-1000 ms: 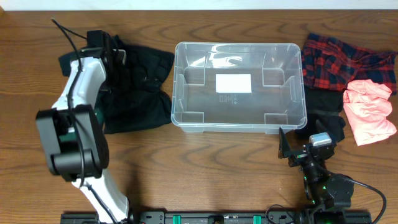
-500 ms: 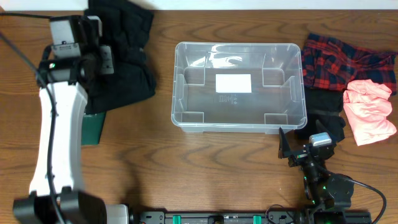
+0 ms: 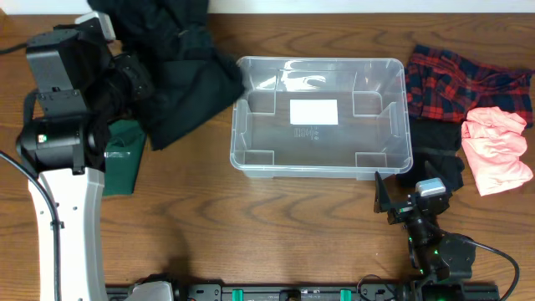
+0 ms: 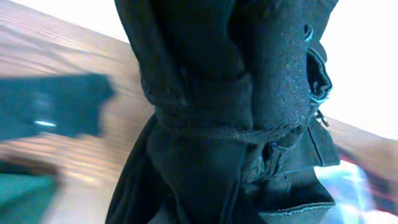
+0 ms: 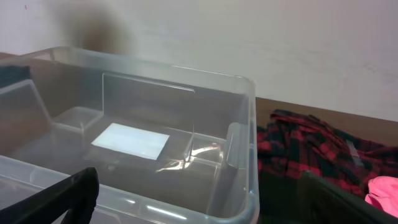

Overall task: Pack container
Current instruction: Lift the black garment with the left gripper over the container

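The clear rectangular plastic container (image 3: 322, 163) sits mouth up, long axis left-right; the raised left gripper (image 3: 138, 84) clamps a black garment (image 3: 180, 75); the right gripper (image 5: 199, 196) gapes empty.

Black garment (image 3: 180, 84) up, nearer container (image 3: 322, 170) (green cloth (image 3: 124, 163) bare).

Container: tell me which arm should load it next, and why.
Left. The left arm holds the black garment lifted beside the container, at its left rim. The right gripper sits open and empty in front of the container.
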You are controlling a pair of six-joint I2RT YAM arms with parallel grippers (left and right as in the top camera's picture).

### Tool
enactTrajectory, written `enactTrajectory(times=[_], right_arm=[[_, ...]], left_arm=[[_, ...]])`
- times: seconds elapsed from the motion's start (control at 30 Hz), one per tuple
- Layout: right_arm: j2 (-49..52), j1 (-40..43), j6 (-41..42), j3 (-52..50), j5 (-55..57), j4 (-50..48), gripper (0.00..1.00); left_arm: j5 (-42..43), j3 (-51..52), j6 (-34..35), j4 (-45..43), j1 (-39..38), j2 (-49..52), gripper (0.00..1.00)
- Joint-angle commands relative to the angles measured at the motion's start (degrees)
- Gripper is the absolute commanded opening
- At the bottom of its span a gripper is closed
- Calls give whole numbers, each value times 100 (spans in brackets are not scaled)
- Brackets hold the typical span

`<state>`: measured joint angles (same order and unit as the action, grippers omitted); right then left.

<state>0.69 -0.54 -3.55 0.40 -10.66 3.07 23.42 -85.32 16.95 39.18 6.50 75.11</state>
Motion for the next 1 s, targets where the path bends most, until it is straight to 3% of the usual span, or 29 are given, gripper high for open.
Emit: enactTrajectory(times=[0.0,0.33,0.5,0.97], right_arm=[[-35,48,-35,-9,13,20,99],[-35,48,-35,-9,13,20,99],[-35,48,-35,-9,13,20,99],[-35,48,-35,-9,13,20,99]], left_arm=[[1399,-96,483,-175,-79,-50,6],[1578,-94,479,-249,-1093,227,6],[1145,-94,479,-264,-1567,533,6],[1147,-94,485,-422,-2317,1633,6]])
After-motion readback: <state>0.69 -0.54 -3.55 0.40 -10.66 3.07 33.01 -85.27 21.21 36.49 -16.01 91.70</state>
